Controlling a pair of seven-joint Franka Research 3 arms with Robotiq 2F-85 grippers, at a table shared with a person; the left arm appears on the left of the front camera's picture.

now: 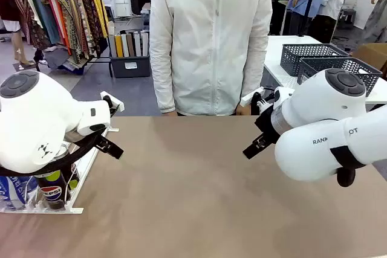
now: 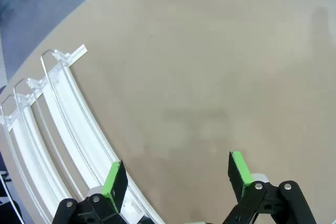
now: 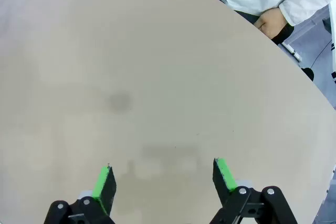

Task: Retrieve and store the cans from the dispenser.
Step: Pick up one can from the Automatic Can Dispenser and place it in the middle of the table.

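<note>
The white dispenser [image 1: 86, 162] lies at the table's left edge, partly behind my left arm. In its near end stand a black Pepsi can [image 1: 53, 189] and a blue can [image 1: 14, 189], both half hidden by the arm. My left gripper [image 1: 115, 126] hovers open beside the rack; in the left wrist view the left gripper [image 2: 176, 174] holds nothing, with the empty rails [image 2: 58, 114] and their curved stops at the left. My right gripper [image 1: 253, 123] hangs open over the bare table at the right, and in its wrist view the right gripper [image 3: 164, 178] is likewise empty.
A person in a white jacket stands at the far edge, one hand [image 3: 270, 24] resting near the table rim. Two dark grey perforated baskets [image 1: 311, 55] [image 1: 347, 66] sit on a white table at the back right. The tan tabletop [image 1: 193, 185] stretches between the arms.
</note>
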